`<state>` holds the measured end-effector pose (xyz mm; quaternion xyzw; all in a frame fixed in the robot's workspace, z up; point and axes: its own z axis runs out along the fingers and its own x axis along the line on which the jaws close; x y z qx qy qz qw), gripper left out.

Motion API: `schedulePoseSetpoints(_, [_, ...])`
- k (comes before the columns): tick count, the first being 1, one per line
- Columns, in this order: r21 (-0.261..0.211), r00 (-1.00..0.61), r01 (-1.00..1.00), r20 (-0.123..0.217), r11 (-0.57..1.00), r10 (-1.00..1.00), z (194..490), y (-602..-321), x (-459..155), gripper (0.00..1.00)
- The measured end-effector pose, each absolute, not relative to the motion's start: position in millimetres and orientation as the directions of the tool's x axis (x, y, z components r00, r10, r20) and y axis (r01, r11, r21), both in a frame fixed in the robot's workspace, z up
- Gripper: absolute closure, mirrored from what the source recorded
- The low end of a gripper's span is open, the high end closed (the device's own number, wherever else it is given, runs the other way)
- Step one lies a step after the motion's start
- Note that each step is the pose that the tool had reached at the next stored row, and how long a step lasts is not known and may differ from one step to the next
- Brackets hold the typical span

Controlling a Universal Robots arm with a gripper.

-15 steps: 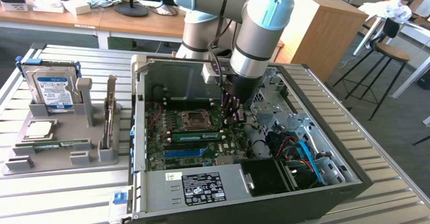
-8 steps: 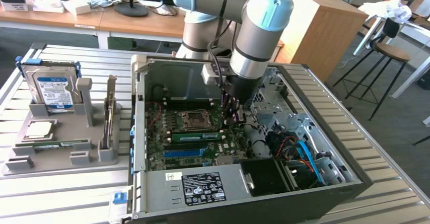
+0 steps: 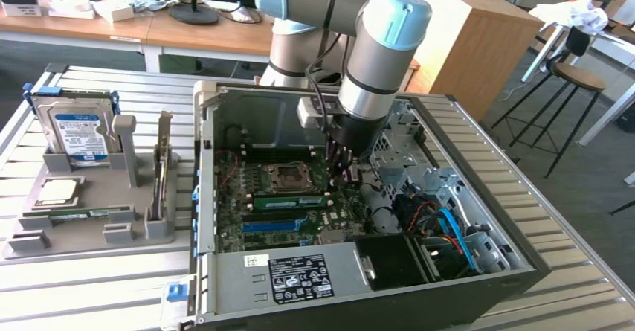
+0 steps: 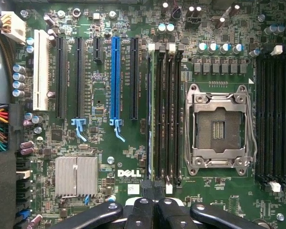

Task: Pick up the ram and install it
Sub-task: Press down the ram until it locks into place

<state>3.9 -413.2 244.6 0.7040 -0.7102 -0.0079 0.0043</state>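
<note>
While the arm reaches down from the upper middle of the exterior view into the open computer case, its gripper hangs low over the motherboard at the centre of the frame. Its dark fingers are pressed together and pinch nothing. The ram stands on edge in a memory slot just below the processor socket in that frame, a green strip running across the board. The gripper's tips sit at the end of it toward the exterior view's right. Whether they touch the stick cannot be told.

From the wrist, the ram shows as a thin pale edge in the slot nearest the blue slot. The other black memory slots lie between it and the socket. The closed gripper points at one end of this row, beside a white latch.

At the exterior view's left, a grey holder rests on the slatted metal counter. It carries a hard drive standing upright and a card on edge, well apart from the case.
</note>
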Motion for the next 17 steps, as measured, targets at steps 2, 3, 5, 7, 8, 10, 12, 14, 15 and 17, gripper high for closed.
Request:
schedulePoseSetpoints(2, [0.017, -0.009, -1.0, -0.005, 0.009, -1.0, 244.0, -413.2, 3.9, 0.9])
schedulePoseSetpoints(3, [0.017, -0.009, -1.0, -0.005, 0.009, -1.0, 244.0, -413.2, 3.9, 0.9])
schedulePoseSetpoints(5, [0.017, -0.009, -1.0, -0.005, 0.009, -1.0, 243.9, -413.2, 3.9, 0.9])
schedulePoseSetpoints(7, [0.017, -0.009, -1.0, -0.005, 0.009, -1.0, 243.5, -413.1, 3.9, 0.9])
schedulePoseSetpoints(8, [0.017, -0.009, -1.0, -0.005, 0.009, -1.0, 243.3, -413.1, 3.9, 0.9])
schedulePoseSetpoints(10, [0.017, -0.009, -1.0, -0.005, 0.009, -1.0, 243.3, -413.2, 3.9, 0.9])
schedulePoseSetpoints(12, [0.017, -0.009, -1.0, -0.005, 0.009, -1.0, 243.1, -413.2, 3.9, 0.9])
schedulePoseSetpoints(14, [0.017, -0.009, -1.0, -0.005, 0.009, -1.0, 242.0, -413.1, 4.0, 0.9])
schedulePoseSetpoints(15, [0.017, -0.009, -1.0, -0.005, 0.009, -1.0, 241.4, -413.1, 3.9, 0.9])
schedulePoseSetpoints(17, [0.017, -0.009, -1.0, -0.005, 0.009, -1.0, 240.1, -413.1, 3.9, 0.9])
